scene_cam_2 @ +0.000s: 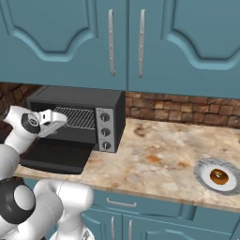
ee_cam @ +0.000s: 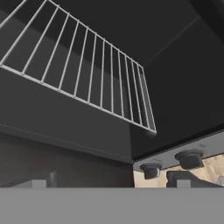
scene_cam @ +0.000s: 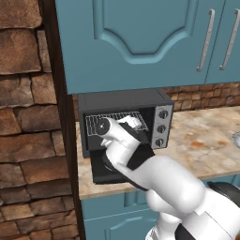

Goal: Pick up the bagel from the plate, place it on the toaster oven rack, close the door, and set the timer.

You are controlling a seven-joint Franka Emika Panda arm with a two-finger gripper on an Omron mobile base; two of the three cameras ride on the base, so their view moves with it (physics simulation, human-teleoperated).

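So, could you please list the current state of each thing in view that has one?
door: open, folded down flat.
toaster oven rack: bare, nothing on it.
bagel: lying on the plate.
plate: on the counter, right of the oven.
gripper: open, empty, at the oven mouth.
cabinet doors: shut.

One toaster oven (scene_cam_2: 75,117), one rack (scene_cam_2: 79,117), one door (scene_cam_2: 54,157) hanging open. Three knobs (scene_cam_2: 105,131) on the control strip. One plate (scene_cam_2: 204,174), one bagel (scene_cam_2: 219,176). Silver cabinet handles: five (scene_cam_2: 111,43) in the right base view, two (scene_cam: 206,40) in the left. One worktop (scene_cam_2: 159,159).
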